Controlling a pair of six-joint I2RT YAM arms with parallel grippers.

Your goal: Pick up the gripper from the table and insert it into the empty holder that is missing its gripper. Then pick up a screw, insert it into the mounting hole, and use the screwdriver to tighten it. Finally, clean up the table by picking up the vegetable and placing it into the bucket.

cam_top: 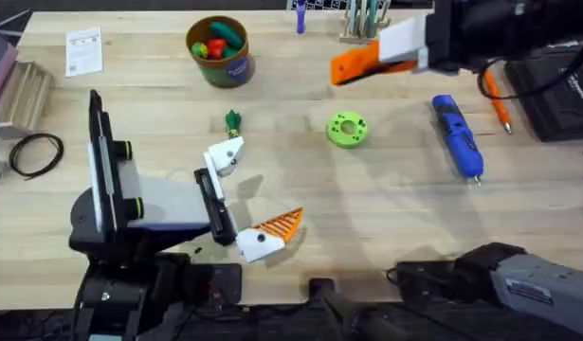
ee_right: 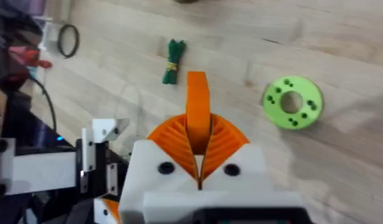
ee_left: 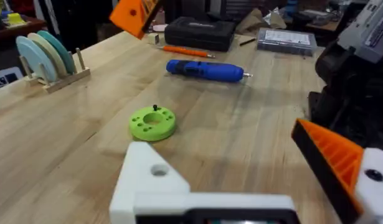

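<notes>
Orange wedge (ee_right: 197, 102) gripped in the right claw (ee_right: 198, 163), above the green disc (cam_top: 347, 129); holder (cam_top: 225, 154) unfilled; left claw (cam_top: 244, 194) open; screw, vegetable (cam_top: 233, 120) remain.

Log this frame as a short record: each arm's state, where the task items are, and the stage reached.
right gripper: shut on the gripper, held above the table
left gripper: open; its holder has no orange wedge
screwdriver: lying on the table, untouched
vegetable: on the table, outside the bucket
stage: gripper picked up, not yet inserted
</notes>
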